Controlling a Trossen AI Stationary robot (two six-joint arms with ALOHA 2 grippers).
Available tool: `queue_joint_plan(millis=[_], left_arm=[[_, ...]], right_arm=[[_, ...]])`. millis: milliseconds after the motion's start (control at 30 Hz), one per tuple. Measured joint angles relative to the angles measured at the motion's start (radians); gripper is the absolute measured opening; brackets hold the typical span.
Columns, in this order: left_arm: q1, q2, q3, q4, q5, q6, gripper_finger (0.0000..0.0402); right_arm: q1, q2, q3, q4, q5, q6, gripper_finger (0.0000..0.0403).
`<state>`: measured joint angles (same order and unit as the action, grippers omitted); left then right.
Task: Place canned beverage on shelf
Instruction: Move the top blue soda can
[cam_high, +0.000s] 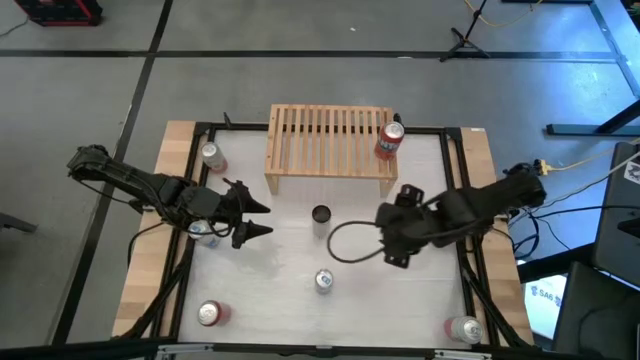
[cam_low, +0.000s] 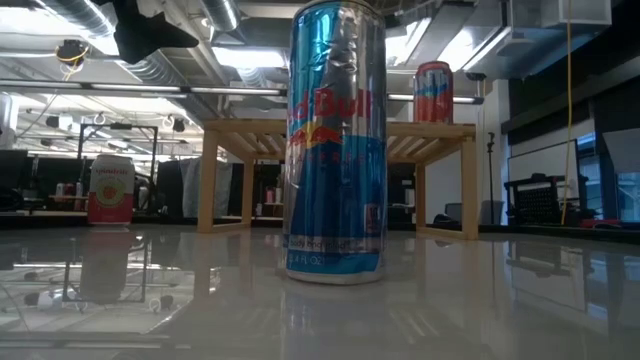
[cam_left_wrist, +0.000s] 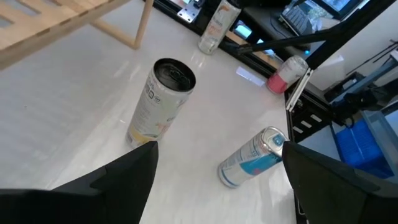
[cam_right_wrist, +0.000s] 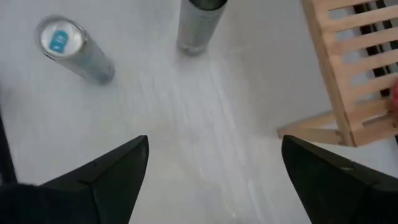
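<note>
The left gripper (cam_high: 262, 218) is hovering left of centre, fingers spread wide and holding nothing. The right gripper (cam_high: 388, 238) is hanging right of centre, equally wide and empty. Between them a dark-topped can (cam_high: 320, 217) is standing. The shelf (cam_high: 330, 148) is sitting at upper centre, carrying a red can (cam_high: 389, 141) at its right end.

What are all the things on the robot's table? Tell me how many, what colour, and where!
Shelf: one, light wood, at the table's far middle.
Red can: one, red, standing on the shelf's right end.
Dark-topped can: one, pale with a dark top, upright just in front of the shelf.
Blue can: one, blue and silver, upright at the table's middle front.
Pink cans: three, at the far left, near left corner and near right corner.
Can under the left arm: one, colour unclear.
Left pincer: one, black, open, left of the dark-topped can.
Right pincer: one, black, open, right of it.
</note>
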<state>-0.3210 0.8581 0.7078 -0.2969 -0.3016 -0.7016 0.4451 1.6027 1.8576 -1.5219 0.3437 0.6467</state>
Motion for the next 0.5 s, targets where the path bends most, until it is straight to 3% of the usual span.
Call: queue_joint_plan(millis=[200, 500], left_arm=[[0.000, 0.000, 0.000, 0.002, -0.028, -0.002, 0.0337], [0.000, 0.000, 0.044, -0.001, 0.013, 0.002, 0.0337]], right_arm=[[0.007, -0.074, -0.013, 0.011, 0.031, 0.045, 0.0356], [0.007, -0.175, -0.204, 0.164, 0.042, 0.057, 0.0356]])
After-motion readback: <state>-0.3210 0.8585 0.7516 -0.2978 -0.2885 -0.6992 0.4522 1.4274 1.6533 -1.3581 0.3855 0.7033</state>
